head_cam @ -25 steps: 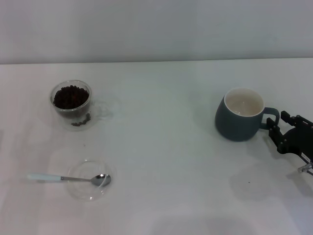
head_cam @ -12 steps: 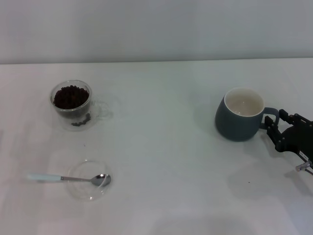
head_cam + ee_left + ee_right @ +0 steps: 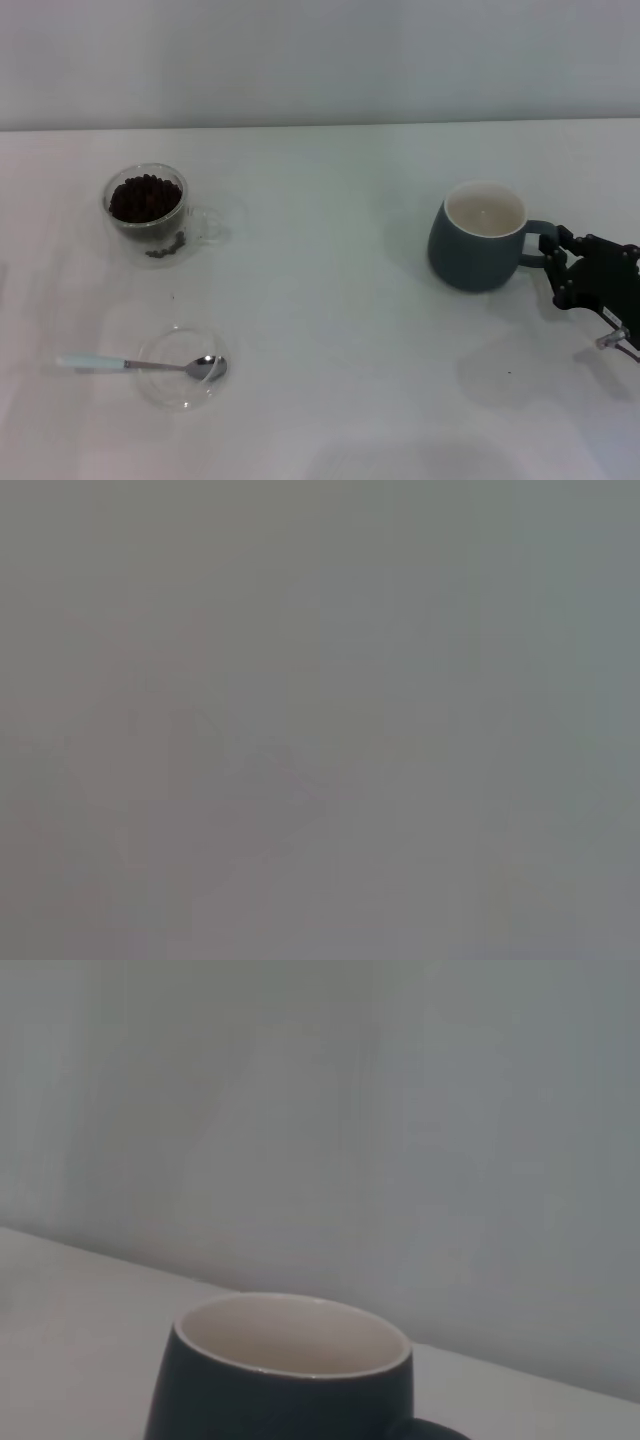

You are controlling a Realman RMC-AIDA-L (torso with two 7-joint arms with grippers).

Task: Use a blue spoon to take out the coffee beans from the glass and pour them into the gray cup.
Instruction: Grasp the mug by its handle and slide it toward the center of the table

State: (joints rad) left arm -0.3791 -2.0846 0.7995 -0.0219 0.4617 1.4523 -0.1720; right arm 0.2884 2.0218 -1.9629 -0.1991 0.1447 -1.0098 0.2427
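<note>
The gray cup (image 3: pixel 475 255) stands at the right of the table; its cream inside looks empty. It also shows close in the right wrist view (image 3: pixel 280 1400). My right gripper (image 3: pixel 558 262) is at the cup's loop handle and holds it. The glass (image 3: pixel 148 215) stands at the far left, filled with coffee beans (image 3: pixel 146 197). The blue spoon (image 3: pixel 140 365) lies at the front left, with its metal bowl in a shallow clear dish and its pale handle pointing left. My left gripper is out of view; its wrist view shows only a blank grey blur.
The flat clear round dish (image 3: pixel 150 385) sits on the white table (image 3: pixel 330 330) under the spoon's bowl. A pale wall runs along the table's far edge.
The gray cup has slid a little to the left, and my right gripper has moved left with it at the handle. The glass, spoon and dish have not moved.
</note>
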